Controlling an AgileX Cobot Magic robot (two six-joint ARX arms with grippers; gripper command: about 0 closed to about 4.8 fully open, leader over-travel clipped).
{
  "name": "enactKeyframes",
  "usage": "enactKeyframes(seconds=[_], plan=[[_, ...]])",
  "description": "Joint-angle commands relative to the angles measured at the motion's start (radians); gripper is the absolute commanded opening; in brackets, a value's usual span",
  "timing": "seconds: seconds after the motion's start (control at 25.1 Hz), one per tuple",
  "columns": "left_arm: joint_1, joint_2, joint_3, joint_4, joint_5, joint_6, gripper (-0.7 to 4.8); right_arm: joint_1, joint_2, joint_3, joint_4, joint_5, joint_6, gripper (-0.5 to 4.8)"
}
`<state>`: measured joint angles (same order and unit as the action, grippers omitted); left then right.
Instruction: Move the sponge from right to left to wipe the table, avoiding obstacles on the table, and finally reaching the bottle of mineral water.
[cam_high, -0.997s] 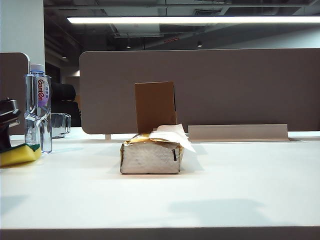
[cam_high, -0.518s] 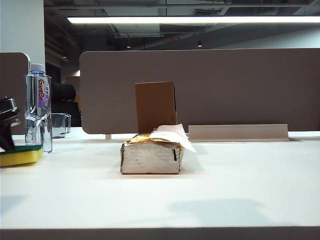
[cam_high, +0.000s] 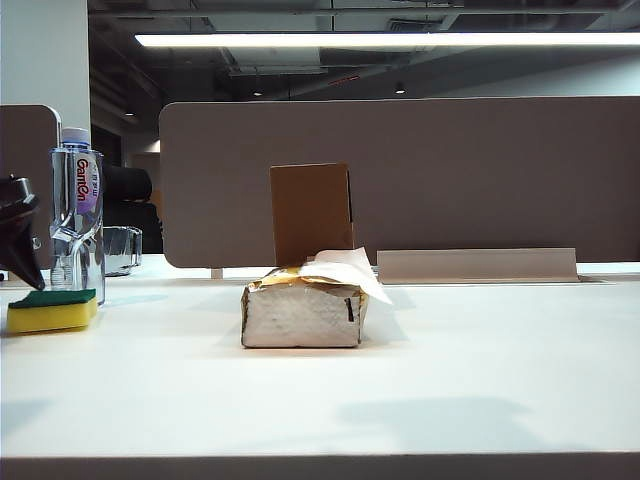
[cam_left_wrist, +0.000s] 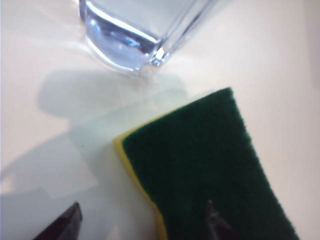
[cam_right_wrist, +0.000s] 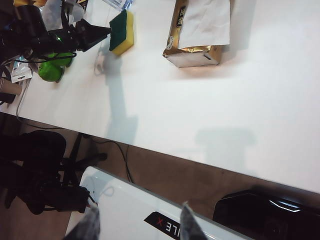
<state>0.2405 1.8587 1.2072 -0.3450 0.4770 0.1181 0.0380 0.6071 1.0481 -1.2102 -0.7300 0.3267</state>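
Here, in the exterior view, a white table (cam_high: 450, 380) fills the lower half of the picture. At the far left edge the dark left gripper (cam_high: 18, 235) points down, its tip just above and beside the sponge (cam_high: 52, 309). The sponge lies flat on the table, green layer up, yellow foam below, and the gripper does not touch it. Just behind the sponge, close to the gripper, stands the bottle (cam_high: 77, 215), upright, white cap on, red lettering on its label. Well off to the gripper's right, near the middle of the table, lies the tissue pack (cam_high: 300, 312) with white tissue sticking out on top. The brown box (cam_high: 311, 212) stands upright directly behind the pack.

In the left wrist view, the left gripper (cam_left_wrist: 142, 225) shows two dark fingertips (cam_left_wrist: 67, 226) set apart, with nothing between them. One tip is over the bare table (cam_left_wrist: 45, 55), the other over the sponge's (cam_left_wrist: 210, 170) green face. Beyond the sponge is the clear base of the bottle (cam_left_wrist: 130, 35), near the sponge's corner but not touching it.

In the right wrist view, the right gripper (cam_right_wrist: 137, 222) hangs off the table's (cam_right_wrist: 225, 115) near edge, well away from everything on it. Its two grey fingertips (cam_right_wrist: 90, 225) are apart and hold nothing. Far ahead of it lie the tissue pack (cam_right_wrist: 200, 32) and the sponge (cam_right_wrist: 121, 32), with the left gripper (cam_right_wrist: 102, 33) next to the sponge.
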Motion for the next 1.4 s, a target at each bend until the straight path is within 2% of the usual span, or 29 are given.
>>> enactKeyframes(seconds=[0.04, 0.08, 0.12, 0.44, 0.84, 0.96, 1.08, 1.4], plan=[[-0.001, -0.011, 0.065, -0.076, -0.002, 0.003, 3.19, 0.001, -0.002, 0.004, 0.010, -0.008, 0.002, 2.07], [-0.001, -0.016, 0.091, -0.099, -0.002, 0.003, 3.49, 0.001, -0.002, 0.004, 0.010, -0.008, 0.002, 2.07], [-0.001, -0.029, 0.116, -0.125, -0.005, 0.004, 3.53, 0.001, -0.002, 0.004, 0.011, -0.008, 0.002, 2.07], [0.001, -0.160, 0.137, -0.158, -0.001, 0.005, 3.52, 0.001, -0.002, 0.004, 0.019, -0.005, -0.010, 2.07], [0.000, -0.493, 0.137, -0.226, 0.021, 0.000, 3.50, 0.002, -0.002, 0.004, 0.094, -0.002, -0.018, 2.07], [-0.001, -0.562, 0.137, -0.234, 0.029, -0.027, 3.50, 0.002, -0.002, 0.004, 0.095, -0.001, -0.041, 2.07], [-0.012, -0.636, 0.137, -0.243, 0.069, -0.051, 3.50, 0.002, -0.003, 0.004, 0.107, 0.023, -0.042, 2.07], [-0.035, -0.755, 0.137, -0.293, 0.068, -0.048, 3.50, 0.001, -0.005, 0.004, 0.143, 0.055, -0.044, 2.07]])
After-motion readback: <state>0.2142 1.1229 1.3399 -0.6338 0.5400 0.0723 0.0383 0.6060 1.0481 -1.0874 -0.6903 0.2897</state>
